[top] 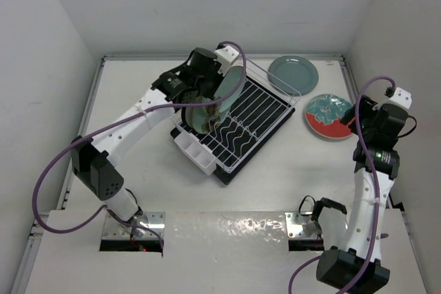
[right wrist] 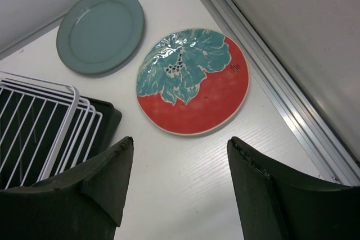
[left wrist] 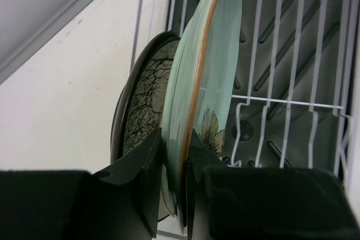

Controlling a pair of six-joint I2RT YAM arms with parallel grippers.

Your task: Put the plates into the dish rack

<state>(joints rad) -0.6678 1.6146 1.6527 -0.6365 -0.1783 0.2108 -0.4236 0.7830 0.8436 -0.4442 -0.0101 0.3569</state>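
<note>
My left gripper (top: 209, 91) (left wrist: 175, 139) is shut on the rim of the pale green plate (top: 231, 86) (left wrist: 208, 71), holding it on edge over the far-left side of the dish rack (top: 256, 111) (left wrist: 292, 54). Just behind it, the cream plate with a dark brown rim (top: 205, 119) (left wrist: 140, 99) stands upright in the rack. The red plate with teal flowers (top: 329, 116) (right wrist: 194, 82) lies flat on the table right of the rack. My right gripper (top: 354, 119) (right wrist: 180, 141) hovers open just short of the red plate, holding nothing. Further back, the grey-teal plate (top: 293, 74) (right wrist: 101, 31) lies flat.
The rack's white cutlery box (top: 193, 148) sits at its near-left end. The rack's corner (right wrist: 34, 116) lies left of my right gripper. A raised metal rail (right wrist: 281, 88) runs along the table's right edge close to the red plate, with walls on three sides.
</note>
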